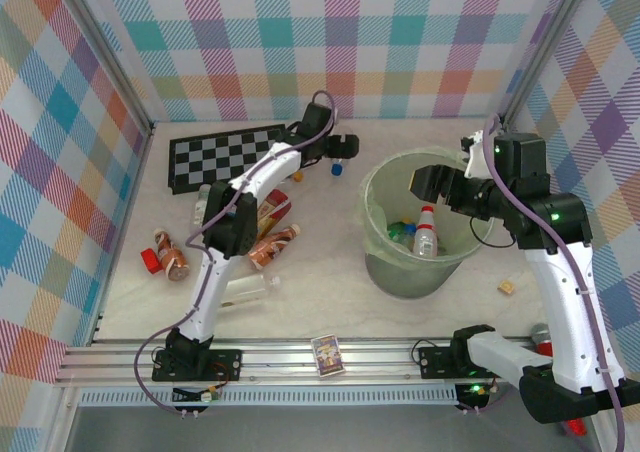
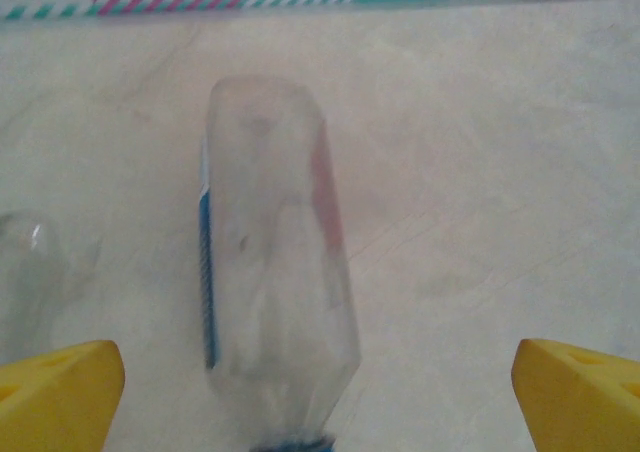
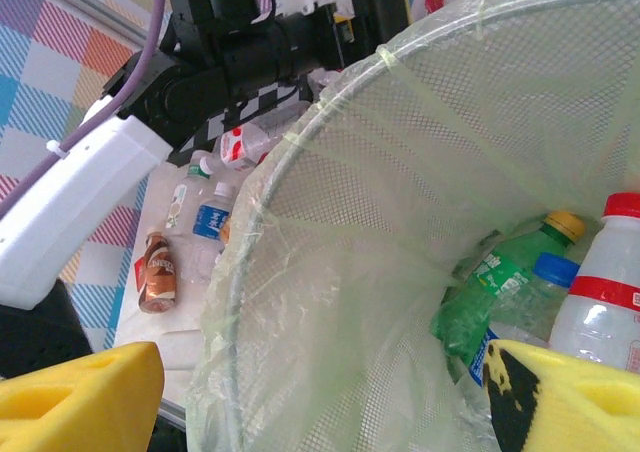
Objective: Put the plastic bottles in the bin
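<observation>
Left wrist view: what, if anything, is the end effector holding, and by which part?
Nothing. The left end effector is open; the clear bottle lies untouched between its fingers.

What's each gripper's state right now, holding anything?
Left gripper: open, clear bottle lying between its fingers, not gripped.
Right gripper: open, empty, above the bin.

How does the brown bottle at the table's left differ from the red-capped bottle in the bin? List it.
The brown bottle lies on its side on the table; the red-capped bottle stands roughly upright inside the bin. The brown bottle is orange-brown; the red-capped bottle is pale with a red-white label. Both are small drink bottles.
</observation>
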{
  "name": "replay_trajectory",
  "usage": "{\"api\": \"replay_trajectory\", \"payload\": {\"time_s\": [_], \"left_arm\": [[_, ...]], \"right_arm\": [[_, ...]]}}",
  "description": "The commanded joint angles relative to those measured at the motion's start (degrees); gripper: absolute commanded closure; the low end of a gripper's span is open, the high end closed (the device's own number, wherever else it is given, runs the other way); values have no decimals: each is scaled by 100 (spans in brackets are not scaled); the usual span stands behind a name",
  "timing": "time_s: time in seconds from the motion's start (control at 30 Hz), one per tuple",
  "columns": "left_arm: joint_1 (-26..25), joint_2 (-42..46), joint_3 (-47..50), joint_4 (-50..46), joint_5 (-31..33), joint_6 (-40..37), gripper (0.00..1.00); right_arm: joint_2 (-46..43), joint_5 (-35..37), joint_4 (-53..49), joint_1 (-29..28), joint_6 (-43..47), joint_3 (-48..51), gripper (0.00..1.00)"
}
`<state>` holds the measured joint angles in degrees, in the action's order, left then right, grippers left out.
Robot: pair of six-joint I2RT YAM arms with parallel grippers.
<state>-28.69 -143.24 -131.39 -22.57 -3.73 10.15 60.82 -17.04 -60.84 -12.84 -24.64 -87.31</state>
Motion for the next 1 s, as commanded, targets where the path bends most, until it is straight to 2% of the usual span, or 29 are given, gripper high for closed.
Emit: {"api": "replay_trajectory", "payload": {"time_s": [0.0, 0.27, 0.47, 0.73, 0.83, 0.97], "left_arm": [[-82, -633, -724, -766, 179, -171, 0], [-93, -1047, -945, -947, 166, -14, 10], [-84, -973, -792, -872, 231, -29, 27], [-84, -357, -113, -386, 57, -84, 52], [-84, 95, 398, -95, -19, -84, 55], [-83, 1083, 1522, 778, -62, -27, 57]], "right_arm": [[-19, -81, 108, -39, -67, -68, 17], [-24, -71, 139, -44, -89, -50, 17], [-48, -80, 169, -42, -126, -8, 17], [-83, -98, 186, -41, -179, 7, 17], [-70, -176, 276, -43, -252, -34, 17], [62, -516, 793, -43, -562, -97, 17]]}}
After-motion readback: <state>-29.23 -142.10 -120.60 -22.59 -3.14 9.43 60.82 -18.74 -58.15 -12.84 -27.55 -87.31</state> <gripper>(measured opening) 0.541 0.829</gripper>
